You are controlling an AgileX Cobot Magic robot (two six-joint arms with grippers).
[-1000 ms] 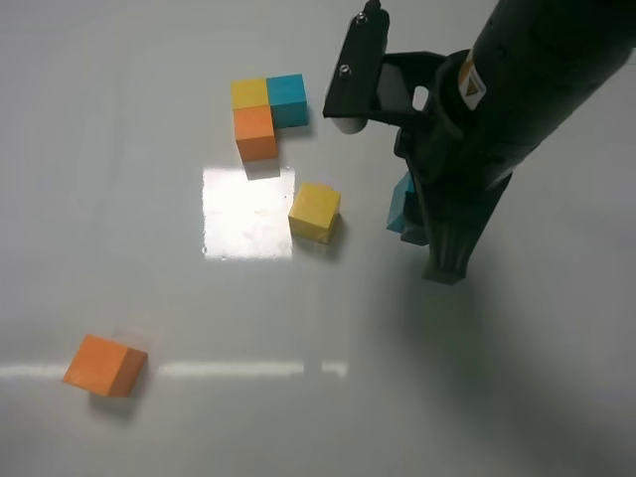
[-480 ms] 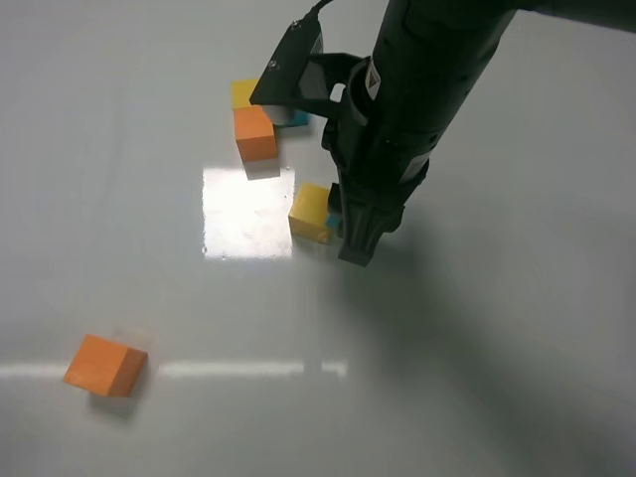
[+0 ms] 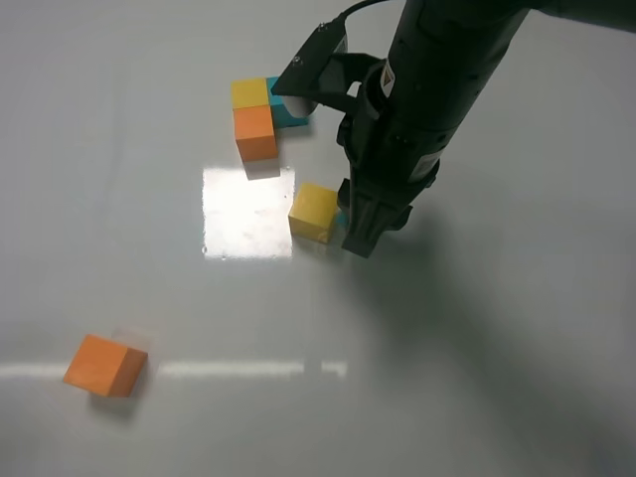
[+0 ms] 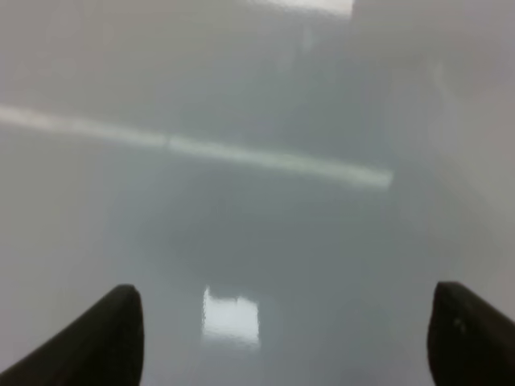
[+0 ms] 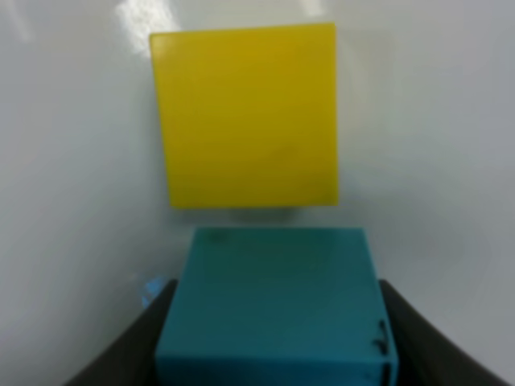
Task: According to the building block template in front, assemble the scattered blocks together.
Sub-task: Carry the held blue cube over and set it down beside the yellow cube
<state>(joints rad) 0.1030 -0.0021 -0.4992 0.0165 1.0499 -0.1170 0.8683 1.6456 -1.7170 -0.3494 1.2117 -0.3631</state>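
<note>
Grip on the teal-blue matte cube [image 5: 273, 305] is shown plainly in the right wrist view: the right fingers [image 5: 133, 346] are closed against two opposite sides of it, one dark finger at each side. Just beyond it the loose yellow matte cube [image 5: 249, 112] is seen lying flat on the glossy white desk [image 5: 72, 161]. Only a thin pale strip is left between the two cubes. They are very near, but contact cannot be confirmed. Whether the teal-blue cube rests on the desk or is kept slightly above it cannot be told.

From the high camera the black right arm [image 3: 437, 89] is seen reaching down at the right side of the yellow cube, and only a sliver of teal is visible there. The building block template [image 3: 253, 114] — three small cubes, yellow, teal and orange, joined in an L — is placed farther back, its teal part half hidden by the arm. The loose orange matte cube [image 3: 104, 366] is found well apart, at the front left.

The left fingers [image 4: 121, 338] are spread wide, and nothing is held between them.
</note>
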